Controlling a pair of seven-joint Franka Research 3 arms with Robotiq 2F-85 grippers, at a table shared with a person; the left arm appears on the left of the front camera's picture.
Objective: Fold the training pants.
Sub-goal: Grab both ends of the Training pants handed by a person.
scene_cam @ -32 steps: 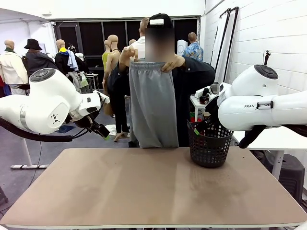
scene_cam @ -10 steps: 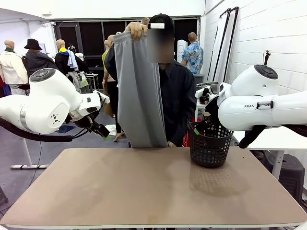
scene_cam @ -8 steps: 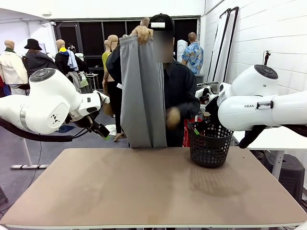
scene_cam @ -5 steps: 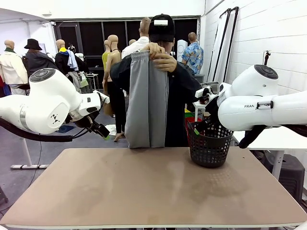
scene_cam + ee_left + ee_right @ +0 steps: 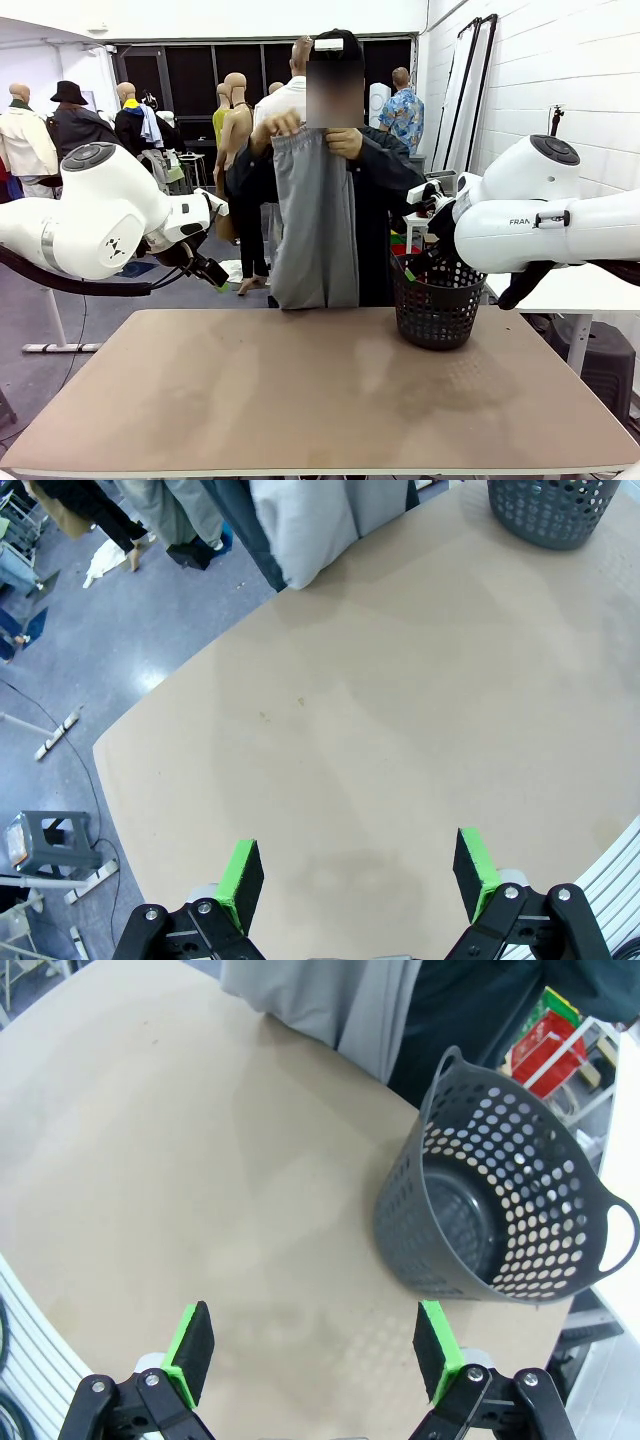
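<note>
The light grey training pants (image 5: 315, 225) hang in the air at the table's far edge, folded lengthwise. A person behind the table grips the waistband with both hands (image 5: 345, 142) at chest height. The hem hangs just above the tabletop; it also shows in the left wrist view as grey cloth (image 5: 305, 520) and in the right wrist view (image 5: 330, 995). My left gripper (image 5: 358, 872) is open over bare table. My right gripper (image 5: 315, 1345) is open too, above the table near the basket. In the front view both arms hover at the sides, well back from the pants.
A dark mesh basket (image 5: 437, 300) stands at the table's far right, empty inside (image 5: 500, 1215). The brown table (image 5: 320, 400) spreads wide in front of it. A grey stool (image 5: 40, 842) sits on the floor off the table's left side.
The person lowered the pants from head height and brought the second hand up to the waistband, so the pants now hang folded lengthwise. Both arms stayed still.
</note>
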